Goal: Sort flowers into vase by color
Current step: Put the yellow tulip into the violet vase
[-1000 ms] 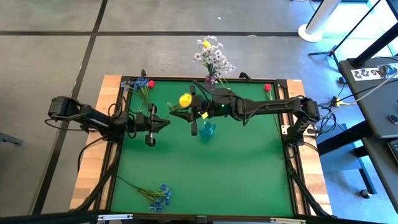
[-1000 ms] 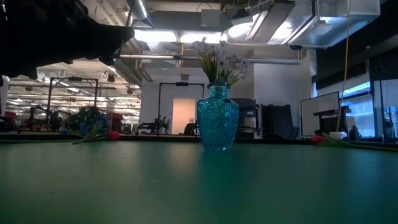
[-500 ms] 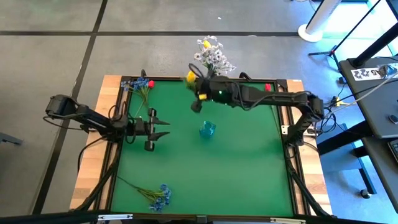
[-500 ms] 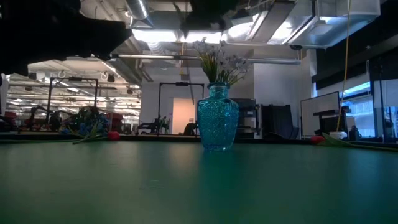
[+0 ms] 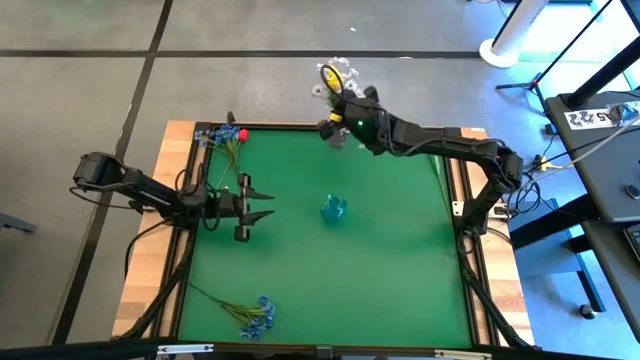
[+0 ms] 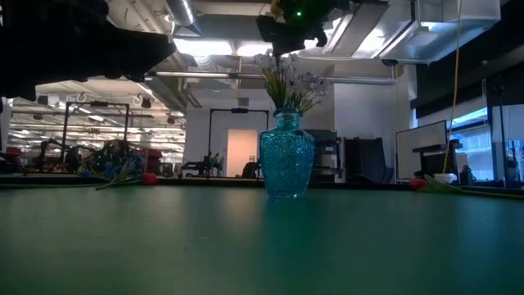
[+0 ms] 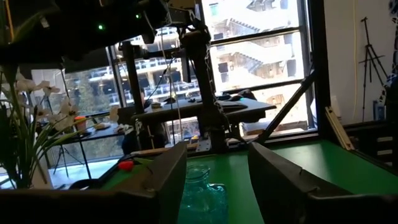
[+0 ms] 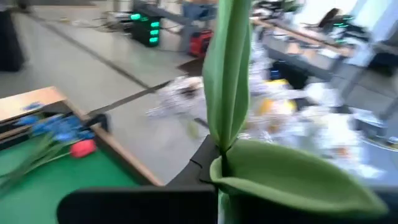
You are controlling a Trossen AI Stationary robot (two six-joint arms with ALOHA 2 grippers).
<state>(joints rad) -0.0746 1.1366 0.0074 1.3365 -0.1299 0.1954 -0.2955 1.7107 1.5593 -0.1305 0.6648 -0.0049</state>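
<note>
1. Two arms reach over the green worktop (image 5: 330, 280); the right gripper (image 5: 331, 128) is now up at the far edge, beside the vase holding the white sprays (image 5: 345, 92).
2. A second ago that gripper was over the middle of the worktop, near the blue glass vase (image 5: 333, 208); since then it has carried the yellow flower (image 5: 330, 75) away toward the far edge.
3. Its fingers are clamped on the green stem (image 8: 228, 74): the right wrist view shows stem and leaf rising from between them.
4. The yellow bloom now sits just beside the white sprays, above the far rim.
5. The left gripper (image 5: 262, 206) hovers over the left part of the worktop, well apart from the blue glass vase, with its fingers (image 7: 168, 180) spread and nothing between them.
6. A second ago it was closed near the yellow flower's stem; now it has let go and sits almost where it was.
7. One blue bunch with a red bud (image 5: 226, 135) lies at the far left corner, unmoved.
8. Another blue bunch (image 5: 255, 316) lies near the front left edge, also unmoved.
9. From the low view, the blue glass vase (image 6: 286, 156) stands upright mid-worktop, with the white sprays (image 6: 291, 82) showing behind and above it.
</note>
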